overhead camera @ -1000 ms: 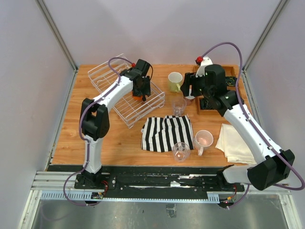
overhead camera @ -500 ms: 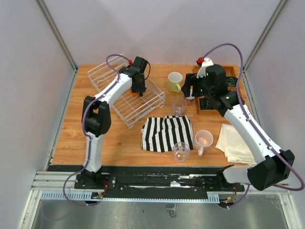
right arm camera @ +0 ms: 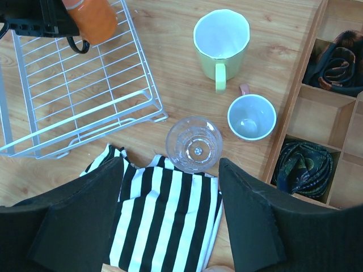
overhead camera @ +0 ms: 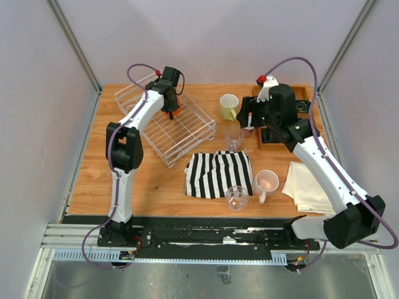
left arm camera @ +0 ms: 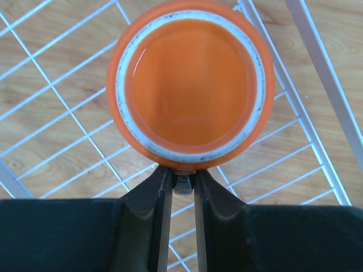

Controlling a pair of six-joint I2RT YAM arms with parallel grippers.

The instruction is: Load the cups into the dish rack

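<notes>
My left gripper is shut on the handle of the orange mug and holds it over the far part of the white wire dish rack. In the left wrist view the orange mug's ringed base faces the camera above the gripper. My right gripper is open and empty above a clear tumbler. The yellow-green mug and the small dusty-pink mug stand just beyond the tumbler. A pale pink mug and a second tumbler stand nearer the front.
A black-and-white striped cloth lies in front of the rack, with the second tumbler on its near edge. A cream cloth lies at the right. The wooden compartment tray with dark items stands at the back right.
My left gripper has carried the orange mug back and to the left over the rack. The right arm has hardly moved.
</notes>
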